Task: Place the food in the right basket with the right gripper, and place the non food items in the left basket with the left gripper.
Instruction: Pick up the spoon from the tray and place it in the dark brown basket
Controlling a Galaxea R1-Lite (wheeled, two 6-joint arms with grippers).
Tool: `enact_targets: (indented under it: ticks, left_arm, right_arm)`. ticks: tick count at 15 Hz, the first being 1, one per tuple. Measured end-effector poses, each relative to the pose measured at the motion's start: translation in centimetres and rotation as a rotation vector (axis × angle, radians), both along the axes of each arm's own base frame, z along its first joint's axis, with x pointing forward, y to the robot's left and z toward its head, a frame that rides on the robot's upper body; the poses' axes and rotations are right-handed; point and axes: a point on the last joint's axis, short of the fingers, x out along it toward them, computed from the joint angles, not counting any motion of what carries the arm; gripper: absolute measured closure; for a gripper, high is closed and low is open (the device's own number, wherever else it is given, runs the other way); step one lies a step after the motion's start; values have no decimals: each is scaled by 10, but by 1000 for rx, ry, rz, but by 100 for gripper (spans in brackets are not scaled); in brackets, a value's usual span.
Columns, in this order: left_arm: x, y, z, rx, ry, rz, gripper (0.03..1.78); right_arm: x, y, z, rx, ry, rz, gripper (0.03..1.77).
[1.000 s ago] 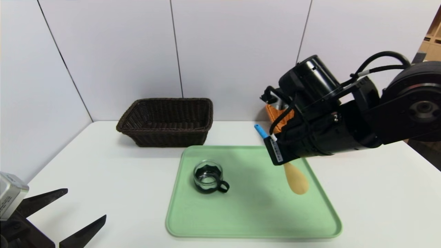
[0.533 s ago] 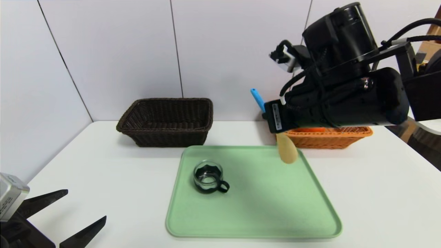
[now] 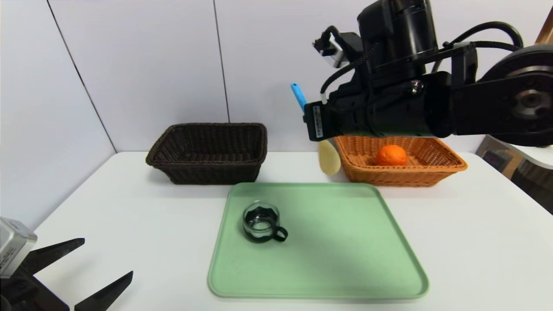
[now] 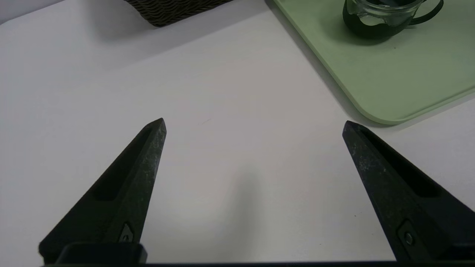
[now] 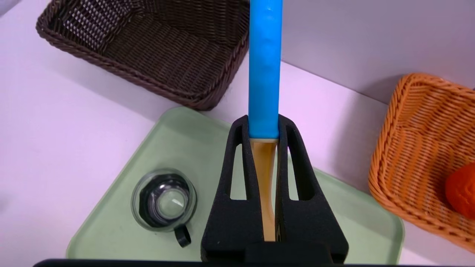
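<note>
The white tabletop (image 3: 108, 207) carries a flat, pale green tray (image 3: 345, 259) with rounded corners and a low rim, lying in the middle front. Behind it, near the wall, stand two rectangular wicker baskets with flared sides. The left basket (image 3: 207, 153) is dark brown, almost black, tightly woven, with nothing in it. The right basket (image 3: 432, 172) is orange-tan, of the same weave, and holds the orange (image 3: 391, 155), a round bright fruit with dimpled skin, resting on its floor.

The right gripper (image 5: 264, 122) is raised above the gap between the two baskets, beyond the far edge of the tray. Its black slotted fingers are clamped onto the spoon (image 5: 264, 66) where the blue handle meets the beige stem. In the head view the smooth blue handle sticks up above the gripper and the beige oval bowl (image 3: 329, 162) hangs below it, clear of the tabletop, just beside the near left corner of the right basket.

The left gripper (image 4: 254, 124) sits low at the near left corner of the tabletop, well apart from the tray, its two pointed black fingers spread wide with nothing between them.

The cup (image 3: 260, 221), small, of clear glass with a black base and a black loop handle, stands upright on the left part of the tray.
</note>
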Motion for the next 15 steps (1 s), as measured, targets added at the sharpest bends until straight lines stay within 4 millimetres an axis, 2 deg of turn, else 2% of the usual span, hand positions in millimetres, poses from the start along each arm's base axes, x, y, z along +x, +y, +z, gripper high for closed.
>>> enact_targets:
  ticks: [4, 8, 15]
  left_arm:
    - [0, 0, -1, 2, 6, -1, 12]
    - [0, 0, -3, 4, 14, 0, 12]
    - [-3, 1, -17, 18, 60, 0, 12]
  right_arm:
    - [23, 22, 2, 60, -69, 51, 165]
    - [52, 49, -9, 100, -141, 96, 165]
    - [95, 87, -47, 122, -338, 226, 165]
